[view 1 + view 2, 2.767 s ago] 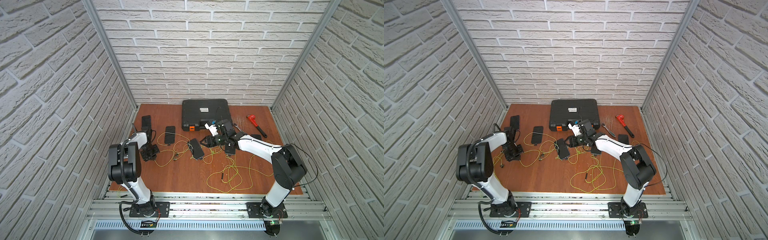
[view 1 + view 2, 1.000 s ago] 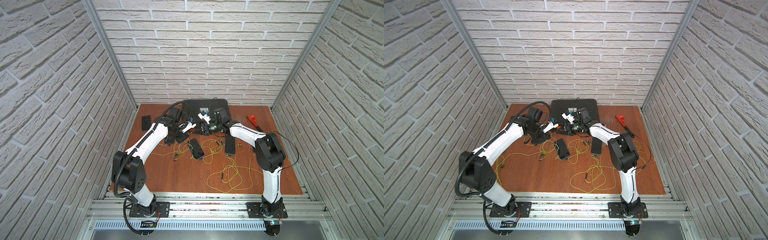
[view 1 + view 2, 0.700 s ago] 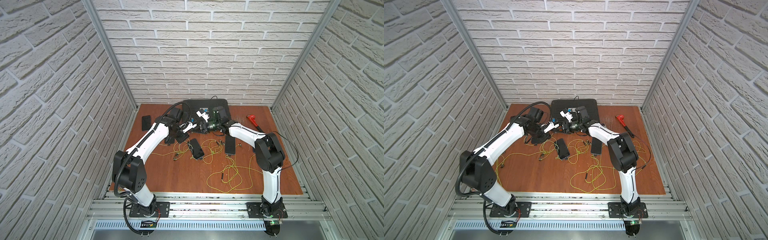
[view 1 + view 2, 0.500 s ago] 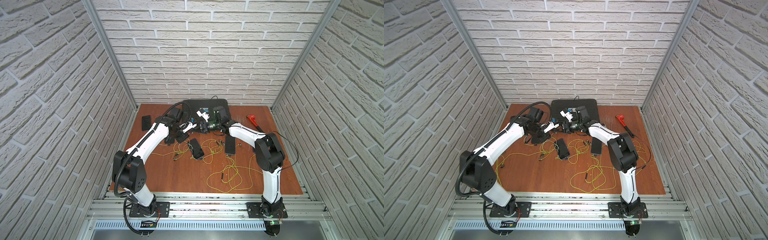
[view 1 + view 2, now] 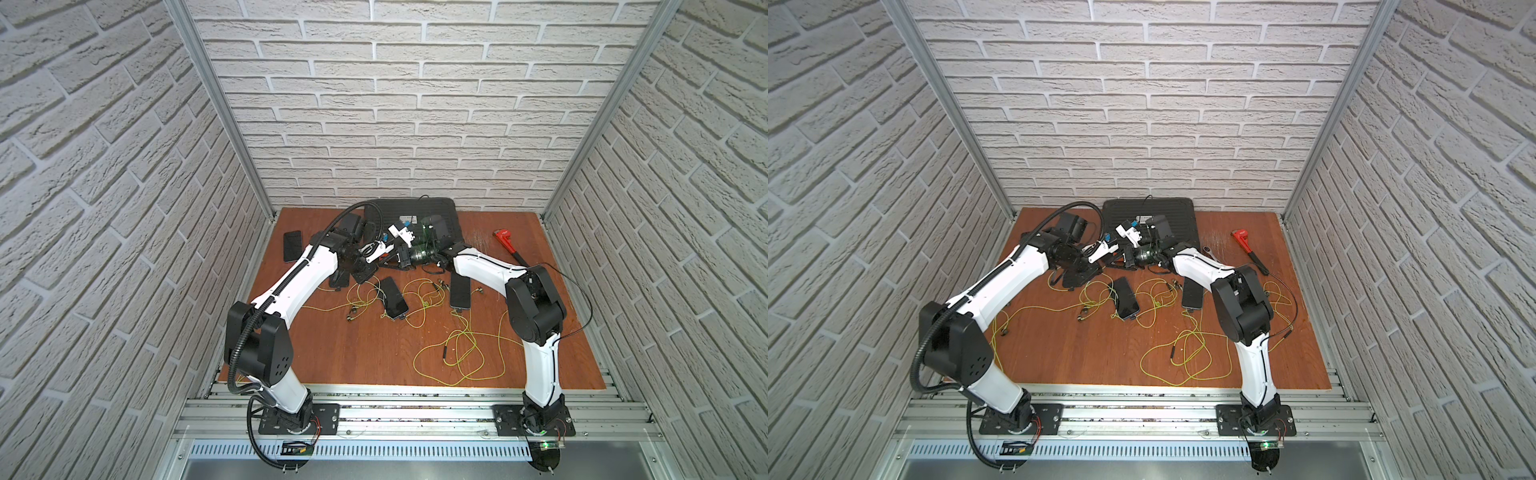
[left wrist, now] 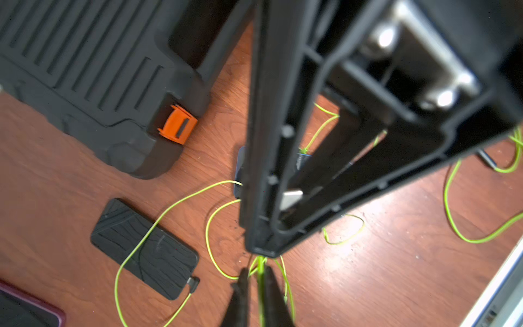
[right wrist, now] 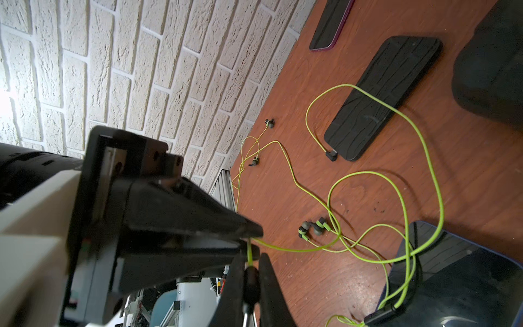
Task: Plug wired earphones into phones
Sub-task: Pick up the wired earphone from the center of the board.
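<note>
Both arms have swung together at the desk's (image 5: 374, 353) far centre. The right hand (image 7: 250, 260) is clenched on an earphone plug (image 7: 250, 280); the left hand (image 6: 256, 280) straddles its cord (image 6: 261, 263), grip unclear. The ribbed phone (image 6: 144, 249) and middle phone (image 5: 395, 296) look plugged; the far-left phone (image 5: 292, 246) waits bare.

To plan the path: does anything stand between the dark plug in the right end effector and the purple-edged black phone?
Yes. The left end effector and its white arm lie between the dark plug, held in the right end effector, and the purple-edged black phone.
</note>
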`<state>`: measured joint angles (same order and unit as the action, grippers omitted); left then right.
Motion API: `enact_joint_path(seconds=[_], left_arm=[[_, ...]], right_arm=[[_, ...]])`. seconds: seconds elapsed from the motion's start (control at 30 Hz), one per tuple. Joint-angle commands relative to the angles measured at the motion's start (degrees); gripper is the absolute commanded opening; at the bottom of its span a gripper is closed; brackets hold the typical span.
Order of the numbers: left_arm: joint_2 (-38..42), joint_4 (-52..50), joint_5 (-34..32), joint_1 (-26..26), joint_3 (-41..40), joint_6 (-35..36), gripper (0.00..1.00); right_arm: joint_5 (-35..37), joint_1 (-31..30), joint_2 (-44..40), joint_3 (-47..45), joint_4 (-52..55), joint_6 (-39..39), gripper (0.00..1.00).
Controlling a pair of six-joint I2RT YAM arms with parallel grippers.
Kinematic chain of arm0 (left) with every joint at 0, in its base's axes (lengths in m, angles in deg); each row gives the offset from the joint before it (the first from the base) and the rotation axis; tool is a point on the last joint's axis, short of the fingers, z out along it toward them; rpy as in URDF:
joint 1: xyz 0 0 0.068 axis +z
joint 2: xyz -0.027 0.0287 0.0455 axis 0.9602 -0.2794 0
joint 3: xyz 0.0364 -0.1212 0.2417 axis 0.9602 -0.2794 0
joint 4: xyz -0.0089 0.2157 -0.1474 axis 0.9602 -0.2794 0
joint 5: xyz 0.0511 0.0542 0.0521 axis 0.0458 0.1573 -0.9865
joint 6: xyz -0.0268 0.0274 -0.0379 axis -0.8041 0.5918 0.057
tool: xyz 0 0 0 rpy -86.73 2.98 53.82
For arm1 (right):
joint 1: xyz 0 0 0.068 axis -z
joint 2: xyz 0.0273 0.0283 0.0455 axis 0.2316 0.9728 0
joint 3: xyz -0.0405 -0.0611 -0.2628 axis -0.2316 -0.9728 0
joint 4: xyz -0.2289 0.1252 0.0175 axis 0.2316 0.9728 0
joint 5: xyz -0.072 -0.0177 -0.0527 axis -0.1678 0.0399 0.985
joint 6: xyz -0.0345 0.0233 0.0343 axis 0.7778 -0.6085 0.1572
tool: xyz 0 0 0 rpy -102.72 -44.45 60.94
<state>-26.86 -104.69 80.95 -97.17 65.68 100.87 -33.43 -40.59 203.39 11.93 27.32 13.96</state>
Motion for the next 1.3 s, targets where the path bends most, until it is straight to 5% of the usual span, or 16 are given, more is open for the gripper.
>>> enact_joint_path(seconds=[0.0,0.37,0.53,0.63,0.87,1.07,1.17,1.27], left_arm=[[3.4,6.7,-1.2,0.3,-3.1,-4.2,0.31],[14.2,22.6,6.4,1.8,-22.0,-17.3,0.50],[13.3,23.7,4.8,1.8,-24.5,-18.7,0.50],[11.2,23.2,1.8,1.8,-23.5,-18.8,0.42],[10.1,22.4,-0.4,4.9,-18.8,-19.9,0.00],[10.9,18.6,-4.1,5.3,-13.1,-16.8,0.00],[10.8,11.2,-5.9,4.6,-8.6,-10.3,0.00],[10.6,3.7,-4.7,4.6,-4.8,-3.8,0.00]], right_arm=[[1.5,0.8,-2.1,-1.3,-3.3,0.6,0.06],[4.4,3.5,-8.1,-7.6,-14.3,-5.4,0.06],[3.1,3.7,-8.6,-9.3,-19.6,-9.0,0.06],[2.8,3.7,-9.5,-10.4,-20.4,-9.1,0.06],[3.7,3.8,-13.5,-13.8,-16.6,-4.4,0.06],[2.2,2.6,-13.9,-17.0,-17.9,-3.4,0.07],[0.3,2.0,-14.9,-19.2,-16.4,0.4,0.18],[-0.5,2.6,-17.6,-20.0,-7.5,9.7,0.51]])
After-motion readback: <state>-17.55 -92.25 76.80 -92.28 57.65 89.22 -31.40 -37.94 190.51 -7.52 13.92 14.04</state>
